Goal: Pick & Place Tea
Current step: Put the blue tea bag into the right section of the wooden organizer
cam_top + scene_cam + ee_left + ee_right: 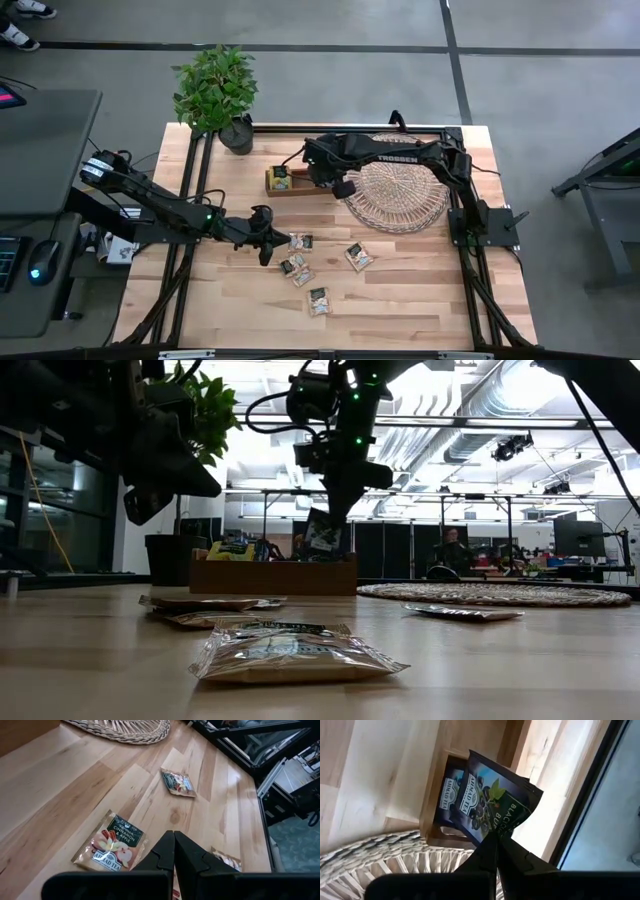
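Right now my right tool [496, 836] is clamped on a dark navy sachet [492, 800] hanging upright just above the wooden box [290, 182], so the drop is straight down, while my left tool [264, 238], fingers together, hovers beside loose sachets [300, 241] on the counter [420, 290].

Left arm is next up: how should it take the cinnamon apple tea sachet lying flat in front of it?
The cinnamon apple sachet lies flat on the table, so no face is free to pinch. Come straight down with the left gripper, now shut, opened over one crimped edge, probably the bare side toward the wicker tray.
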